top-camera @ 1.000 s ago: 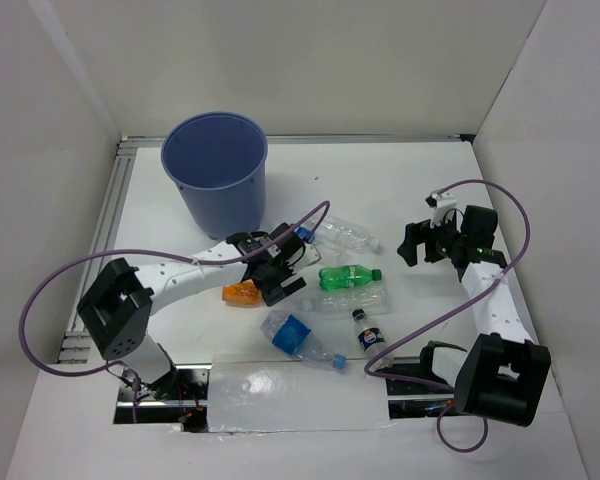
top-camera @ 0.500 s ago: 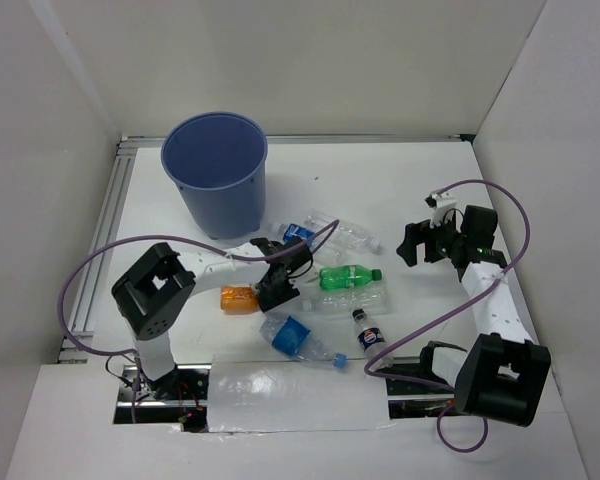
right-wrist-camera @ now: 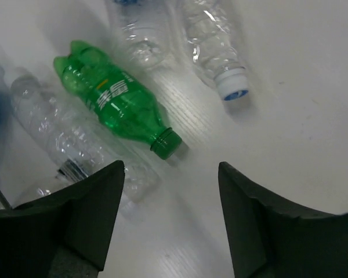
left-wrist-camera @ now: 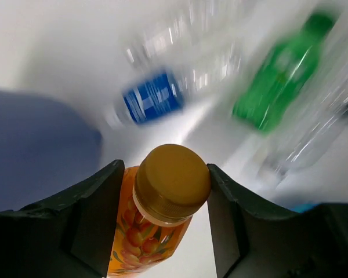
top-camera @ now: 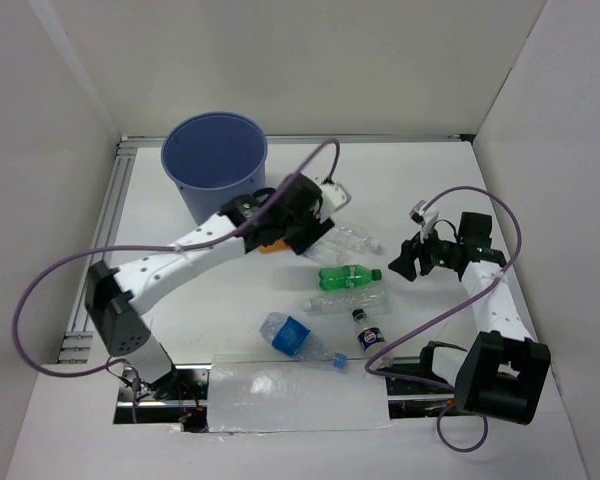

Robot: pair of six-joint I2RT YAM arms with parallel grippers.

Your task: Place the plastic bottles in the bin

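**Bottle on its way to the bin:** The short orange bottle [left-wrist-camera: 148, 237] is gripped near its top by the left gripper [left-wrist-camera: 163, 174], beside the blue-violet bin [top-camera: 172, 152] but not yet over the opening. The carry is judged to be the step in hand. The wrist view is blurred, so clearance above the table [top-camera: 420, 180] is probable, not certain. Next, the bottle must be brought over the bin and let go. The right gripper [right-wrist-camera: 169, 168] is seen spread and empty above the green bottle [right-wrist-camera: 119, 101], which lies among clear bottles [right-wrist-camera: 211, 35].
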